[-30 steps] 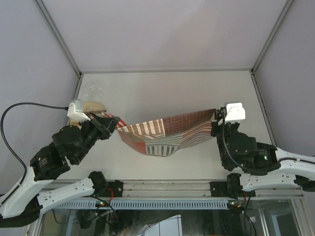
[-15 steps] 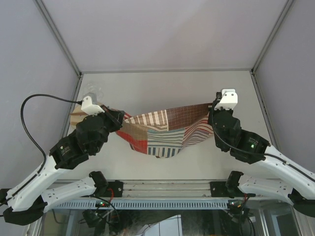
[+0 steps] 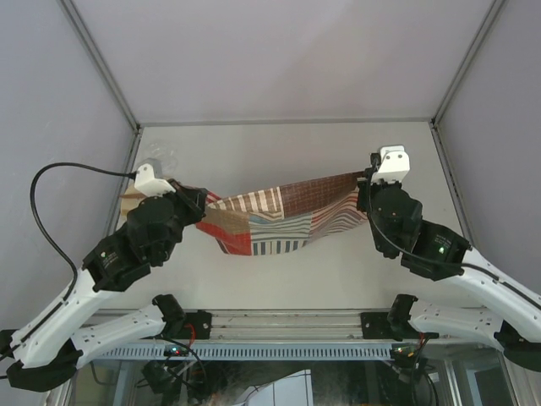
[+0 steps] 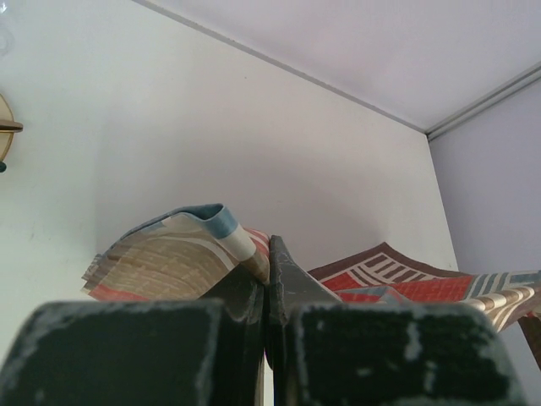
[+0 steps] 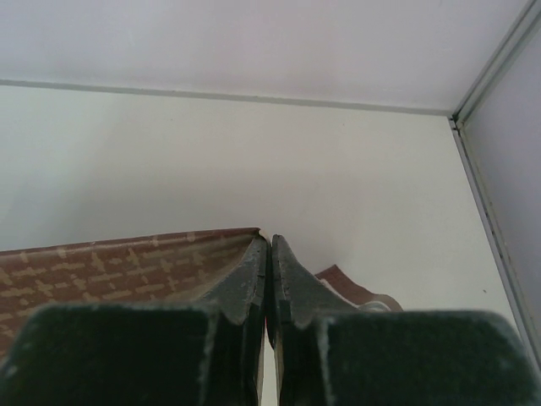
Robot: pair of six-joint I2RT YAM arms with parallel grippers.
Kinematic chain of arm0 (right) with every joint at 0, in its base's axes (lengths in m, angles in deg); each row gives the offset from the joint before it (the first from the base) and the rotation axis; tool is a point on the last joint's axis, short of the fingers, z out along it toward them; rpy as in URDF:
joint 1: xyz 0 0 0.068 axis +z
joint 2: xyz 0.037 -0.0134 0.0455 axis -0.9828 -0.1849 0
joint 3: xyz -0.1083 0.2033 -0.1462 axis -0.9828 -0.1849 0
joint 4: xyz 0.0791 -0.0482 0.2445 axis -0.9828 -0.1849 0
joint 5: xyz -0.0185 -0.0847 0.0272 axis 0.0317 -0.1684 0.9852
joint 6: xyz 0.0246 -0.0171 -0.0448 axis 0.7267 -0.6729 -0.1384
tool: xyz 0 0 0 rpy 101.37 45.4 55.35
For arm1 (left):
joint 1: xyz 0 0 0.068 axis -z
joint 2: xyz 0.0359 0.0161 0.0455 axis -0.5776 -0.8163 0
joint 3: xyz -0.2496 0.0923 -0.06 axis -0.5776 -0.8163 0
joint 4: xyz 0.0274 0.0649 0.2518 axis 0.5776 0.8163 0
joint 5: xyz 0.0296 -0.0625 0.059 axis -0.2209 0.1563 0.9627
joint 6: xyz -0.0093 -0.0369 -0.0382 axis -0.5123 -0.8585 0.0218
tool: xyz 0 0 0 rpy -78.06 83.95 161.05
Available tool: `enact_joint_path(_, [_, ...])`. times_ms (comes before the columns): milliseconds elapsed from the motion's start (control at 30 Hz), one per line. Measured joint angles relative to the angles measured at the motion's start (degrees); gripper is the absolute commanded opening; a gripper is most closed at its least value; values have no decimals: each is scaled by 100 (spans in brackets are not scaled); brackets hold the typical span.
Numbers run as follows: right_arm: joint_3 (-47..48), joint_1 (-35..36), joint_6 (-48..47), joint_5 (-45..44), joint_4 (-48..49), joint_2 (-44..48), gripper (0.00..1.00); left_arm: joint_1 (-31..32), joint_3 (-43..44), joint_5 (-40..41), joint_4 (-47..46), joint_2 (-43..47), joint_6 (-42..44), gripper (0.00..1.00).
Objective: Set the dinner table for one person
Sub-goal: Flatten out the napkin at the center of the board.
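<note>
Above dinner table (image 3: 279, 152), placemat (image 3: 270, 224) slung btwn L tool (image 3: 201, 204) & R tool (image 3: 365, 189), both pinching it.

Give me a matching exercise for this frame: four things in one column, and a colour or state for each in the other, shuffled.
Things:
1. placemat
2. left gripper
3. right gripper
4. table

States:
A. shut on the beige-and-blue corner
B. plain white
C. sagging in the middle
D. shut on the brown corner

Pairs: 1-C, 2-A, 3-D, 4-B
</note>
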Motion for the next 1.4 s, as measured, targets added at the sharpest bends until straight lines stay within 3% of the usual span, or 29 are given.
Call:
enact_joint_path(133, [293, 219, -212, -76, -48, -72, 0, -17, 118, 0, 142, 42, 81, 0])
enact_joint_path(300, [1134, 883, -695, -435, -74, -238, 0, -35, 951, -66, 562, -11, 240, 0])
enact_joint_path(467, [1676, 2072, -1377, -1169, 297, -234, 0, -39, 1657, -330, 713, 59, 271, 0])
enact_joint_path(767, [1679, 3906, -2267, -2625, 850, -201, 0, -44, 2109, -1040, 1340, 286, 136, 0])
enact_joint_path(900, [1453, 4697, -2426, -2959, 1189, -44, 0, -50, 1801, -1329, 1458, 726, -111, 0])
enact_joint_path(1000, [763, 5005, -2682, -2992, 1912, 267, 0, -50, 1228, -1467, 1491, 1239, -334, 0])
enact_joint_path(1200, [-289, 5038, -2861, -3150, 2651, 588, 0, -50, 190, -1405, 1799, 1707, -632, 0])
enact_joint_path(1400, [-656, 4708, -2743, -3056, 2892, 1023, 0, -48, -20, -1384, 1499, 1362, -684, 0])
